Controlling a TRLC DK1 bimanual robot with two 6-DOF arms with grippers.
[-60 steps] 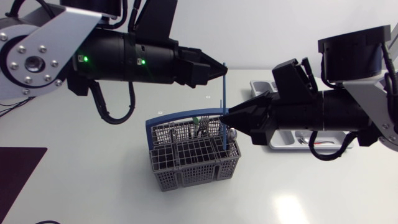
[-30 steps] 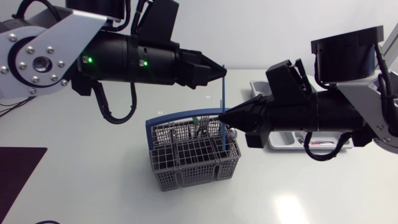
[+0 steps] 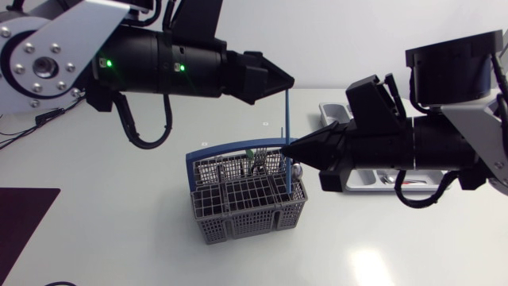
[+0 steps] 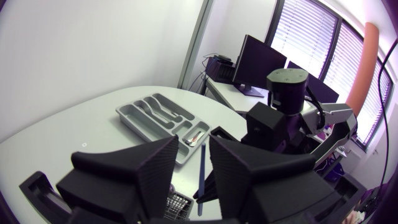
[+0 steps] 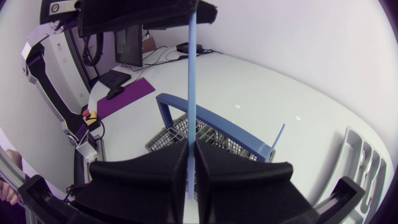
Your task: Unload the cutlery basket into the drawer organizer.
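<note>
Clamping the thin blue stick low on its length, the right gripper has both fingers pressed flat against it from two sides. The stick stands upright, its long axis straight up from the desk, and its lower end hangs free above the grey cutlery basket just under the right gripper. A few other utensils show in the basket's compartments, too small to name.

Higher up, the left gripper sits at the stick's top end. Its own wrist view shows its fingers a little apart, with the stick in the gap and free space on at least one side, so I judge it open rather than gripping.

Farther off, the drawer organizer lies flat on the desk behind the right arm, well apart from the basket. The right arm is the nearer one to it. The coming move probably calls for carrying the stick over to the organizer, then tipping it from upright to level so it lies along a long slot.
</note>
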